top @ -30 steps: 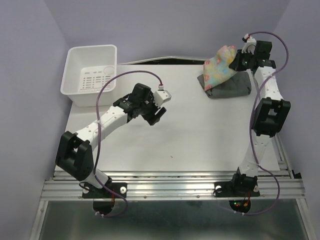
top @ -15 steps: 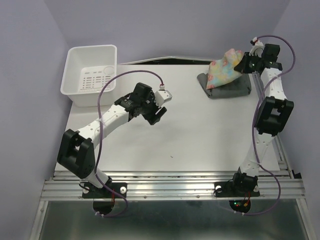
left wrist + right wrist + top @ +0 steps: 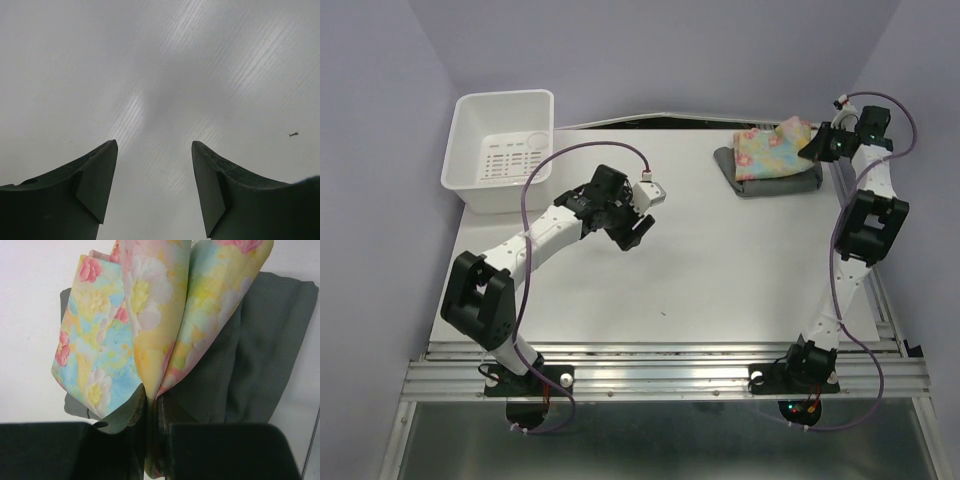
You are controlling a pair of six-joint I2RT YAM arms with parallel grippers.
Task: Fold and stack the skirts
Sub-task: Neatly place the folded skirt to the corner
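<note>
1. Your right gripper [image 3: 151, 395] is pinching a fold of the floral skirt [image 3: 140, 325]. In the wrist view both fingers press the pastel cloth flat between them, and it fans out beyond the tips.
2. That floral skirt is well to the right of the white bin [image 3: 457, 140], along the same far edge of the table [image 3: 720, 270]. It is draped on top of the grey skirt [image 3: 775, 182].
3. The grey skirt lies on the table as a thick folded pad, just as far from the bin. From overhead, its edges show on the near side of the floral cloth and at the end nearest the bin.
4. The part you are gripping is raised off the pile at the end farthest from the bin. The rest of the floral cloth rests on the grey.
5. Your left gripper [image 3: 638, 222] hangs near the bin, off its right front corner, over bare table. Its fingers are spread wide with nothing in them, and its wrist view shows only tabletop in the gap.
6. A small dark speck [image 3: 663, 313] sits on the table, to the right of the bin and much closer to the arm bases than the bin is.
</note>
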